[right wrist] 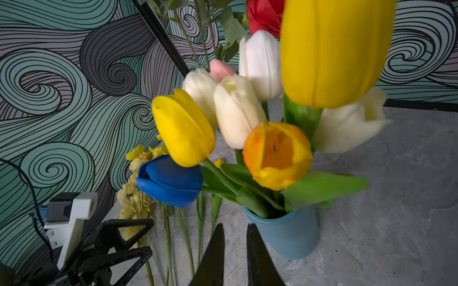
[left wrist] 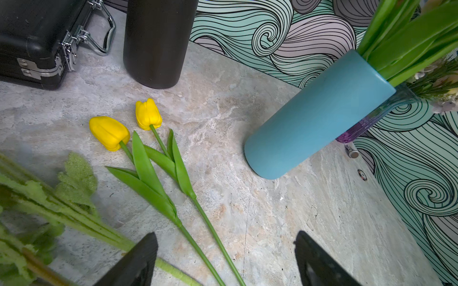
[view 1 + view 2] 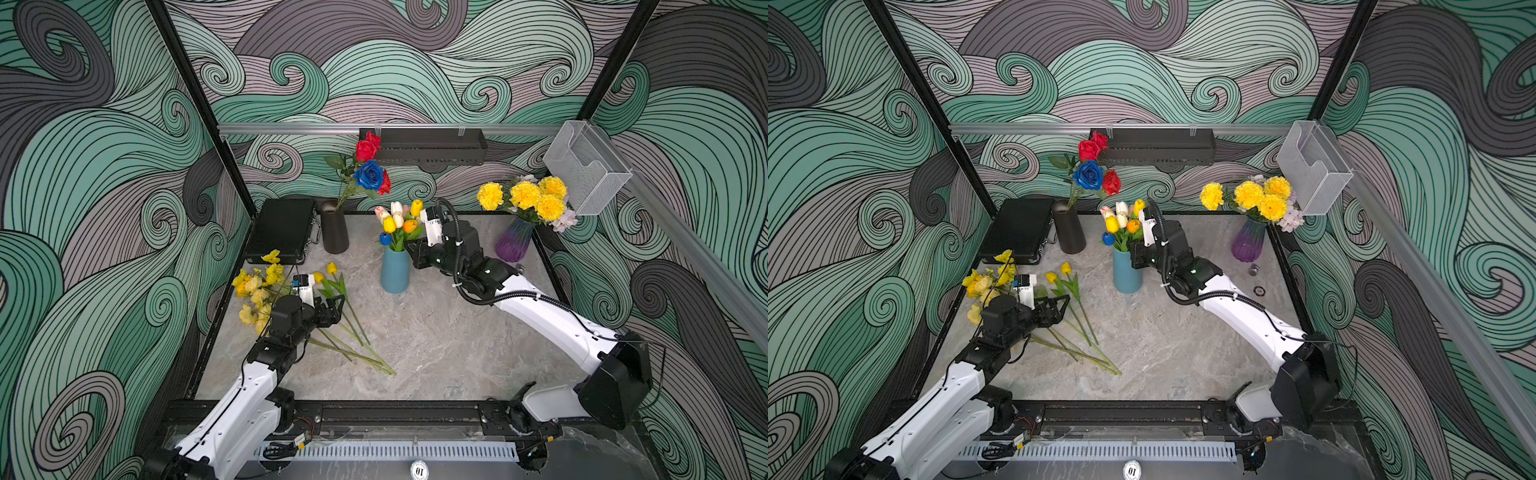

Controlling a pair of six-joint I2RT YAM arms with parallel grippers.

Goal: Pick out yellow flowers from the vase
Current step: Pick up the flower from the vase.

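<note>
A blue vase (image 3: 395, 270) (image 1: 292, 232) mid-table holds mixed tulips, among them two yellow flowers (image 3: 389, 224) (image 1: 183, 128) (image 1: 332, 49). My right gripper (image 3: 411, 249) (image 1: 235, 226) hovers beside the vase's rim, almost shut, with only a thin gap and nothing between its jaws. Two yellow tulips (image 3: 331, 268) (image 2: 109, 132) and a heap of ruffled yellow blooms (image 3: 257, 291) lie on the table at the left. My left gripper (image 3: 337, 305) (image 2: 226, 237) hangs wide open and empty above the tulip stems. More yellow pompoms (image 3: 525, 195) stand in a purple vase (image 3: 513, 245).
A black vase (image 3: 334, 228) with red and blue roses and a black case (image 3: 280, 230) stand at the back left. A clear bin (image 3: 586, 166) hangs on the right rail. Two small items (image 3: 1254, 270) lie near the purple vase.
</note>
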